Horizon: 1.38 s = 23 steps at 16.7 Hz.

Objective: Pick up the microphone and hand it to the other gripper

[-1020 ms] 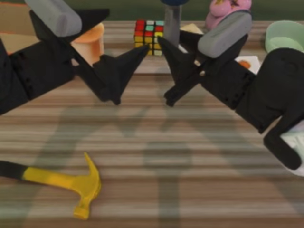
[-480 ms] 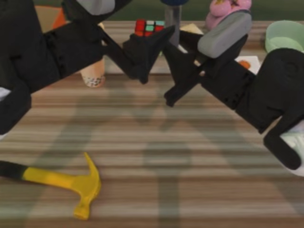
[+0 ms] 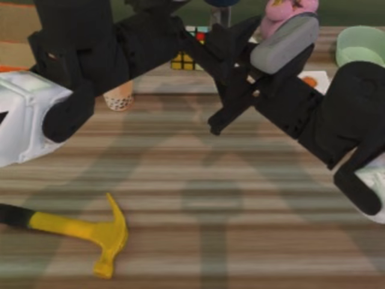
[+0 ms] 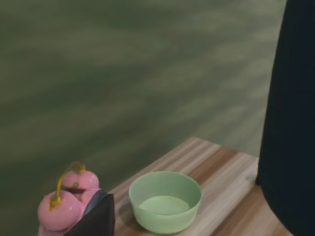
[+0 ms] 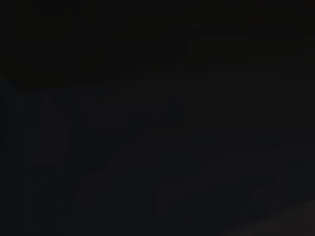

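Observation:
The microphone (image 3: 219, 17) is held off the table at the back middle of the top view. Only a strip of its grey handle and the lower edge of its navy head show. My right gripper (image 3: 218, 67) reaches up-left to the handle's lower end and is shut on it. My left gripper (image 3: 231, 33) has come across from the left and is open. Its dark fingers overlap the handle just above the right gripper. A large dark navy shape (image 4: 290, 113) fills one side of the left wrist view. The right wrist view is dark.
A yellow hammer (image 3: 90, 232) with a black handle lies at the front left. At the back are a colour cube (image 3: 183, 60), a drink cup (image 3: 118, 99), a pink toy (image 3: 283, 9) (image 4: 69, 196) and a green bowl (image 3: 361, 45) (image 4: 165, 199).
My left arm has swung up and to the right, bringing its gripper from the table's middle to the microphone's handle. The right arm and the microphone have stayed still.

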Available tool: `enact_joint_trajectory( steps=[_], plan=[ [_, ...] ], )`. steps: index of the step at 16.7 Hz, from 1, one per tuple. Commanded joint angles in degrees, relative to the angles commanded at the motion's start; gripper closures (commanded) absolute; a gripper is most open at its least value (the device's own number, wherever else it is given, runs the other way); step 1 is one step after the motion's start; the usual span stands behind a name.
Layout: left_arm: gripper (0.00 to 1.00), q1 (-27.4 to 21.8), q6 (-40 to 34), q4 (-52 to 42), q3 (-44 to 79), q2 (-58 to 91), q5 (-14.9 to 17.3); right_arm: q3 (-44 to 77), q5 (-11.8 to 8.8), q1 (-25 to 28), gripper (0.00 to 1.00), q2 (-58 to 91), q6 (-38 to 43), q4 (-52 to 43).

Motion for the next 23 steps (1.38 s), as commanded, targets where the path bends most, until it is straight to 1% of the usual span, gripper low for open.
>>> enact_joint_trajectory(
  steps=[2, 15, 16, 23],
  plan=[
    [0.0, 0.0, 0.0, 0.0, 0.0, 0.0, 0.0, 0.0, 0.0, 0.0, 1.0, 0.0, 0.0, 0.0],
    [0.98, 0.0, 0.0, 0.0, 0.0, 0.0, 0.0, 0.0, 0.0, 0.0, 1.0, 0.0, 0.0, 0.0],
    [1.0, 0.0, 0.0, 0.0, 0.0, 0.0, 0.0, 0.0, 0.0, 0.0, 1.0, 0.0, 0.0, 0.0],
    [1.0, 0.0, 0.0, 0.0, 0.0, 0.0, 0.0, 0.0, 0.0, 0.0, 1.0, 0.0, 0.0, 0.0]
  ],
)
